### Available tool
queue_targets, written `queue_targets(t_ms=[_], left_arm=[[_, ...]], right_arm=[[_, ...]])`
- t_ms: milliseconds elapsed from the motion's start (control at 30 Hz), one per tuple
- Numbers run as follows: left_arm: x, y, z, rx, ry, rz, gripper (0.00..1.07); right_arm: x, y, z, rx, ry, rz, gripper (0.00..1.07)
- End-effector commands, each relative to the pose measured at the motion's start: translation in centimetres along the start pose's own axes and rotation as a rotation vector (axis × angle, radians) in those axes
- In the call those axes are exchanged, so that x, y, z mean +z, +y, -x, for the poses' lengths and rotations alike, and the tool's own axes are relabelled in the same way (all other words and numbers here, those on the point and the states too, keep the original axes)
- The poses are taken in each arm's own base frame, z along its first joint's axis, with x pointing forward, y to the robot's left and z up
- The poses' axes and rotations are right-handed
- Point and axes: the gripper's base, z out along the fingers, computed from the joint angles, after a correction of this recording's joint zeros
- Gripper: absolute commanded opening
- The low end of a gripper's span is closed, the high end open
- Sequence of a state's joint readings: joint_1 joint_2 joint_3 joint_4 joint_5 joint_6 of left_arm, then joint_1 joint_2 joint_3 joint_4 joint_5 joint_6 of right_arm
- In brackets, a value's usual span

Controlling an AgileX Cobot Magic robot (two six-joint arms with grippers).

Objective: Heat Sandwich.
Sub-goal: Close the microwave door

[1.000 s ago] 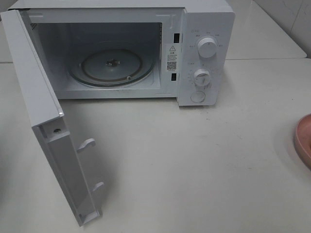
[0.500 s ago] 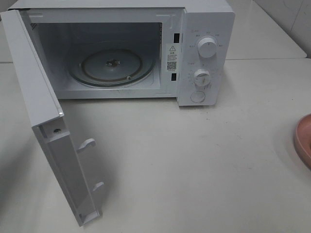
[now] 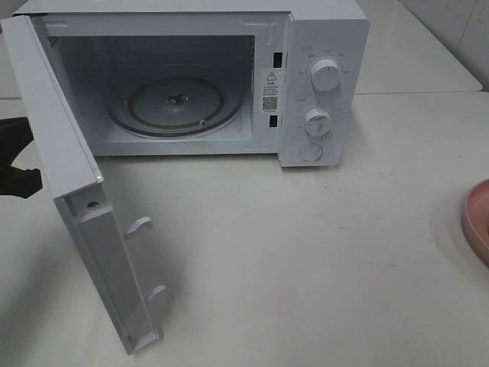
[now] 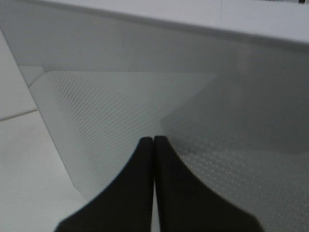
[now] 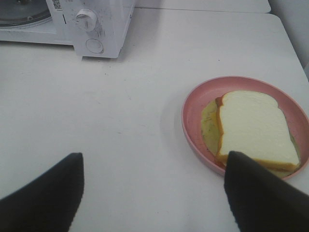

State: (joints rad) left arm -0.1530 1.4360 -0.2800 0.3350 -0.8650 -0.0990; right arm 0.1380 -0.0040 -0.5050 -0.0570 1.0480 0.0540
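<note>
- A white table point(image 3: 306, 252) carries a white microwave point(image 3: 321, 46) with its door point(image 3: 69, 191) swung wide open.
- The sandwich point(image 5: 256, 128) lies on a pink plate point(image 5: 193, 104) at the table's right side, well apart from the microwave.
- The right gripper point(image 5: 154, 188) hovers near the plate, jaws spread, holding nothing.
- The left gripper point(image 4: 153, 140), jaws pressed together, is at the door's outer face; it has newly entered the high view, and the door has shifted slightly.
</note>
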Motion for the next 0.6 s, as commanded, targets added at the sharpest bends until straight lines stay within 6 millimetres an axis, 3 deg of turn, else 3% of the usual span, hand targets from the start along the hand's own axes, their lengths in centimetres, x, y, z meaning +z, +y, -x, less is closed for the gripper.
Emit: queue_targets(t_ms=[33, 300, 600], left_arm=[[0.5, -0.6, 0.2, -0.005, -0.018, 0.006, 0.0], [1.3, -2.1, 1.4, -0.026, -0.056, 0.035, 0.0], [4.0, -4.2, 2.6, -0.022, -0.061, 0.02, 0.0]], right_arm=[[-0.3, 0.0, -0.2, -0.004, -0.037, 0.0, 0.76], [-0.3, 0.0, -0.2, -0.004, -0.037, 0.0, 0.76], [-0.3, 0.0, -0.2, -0.004, -0.037, 0.0, 0.76]])
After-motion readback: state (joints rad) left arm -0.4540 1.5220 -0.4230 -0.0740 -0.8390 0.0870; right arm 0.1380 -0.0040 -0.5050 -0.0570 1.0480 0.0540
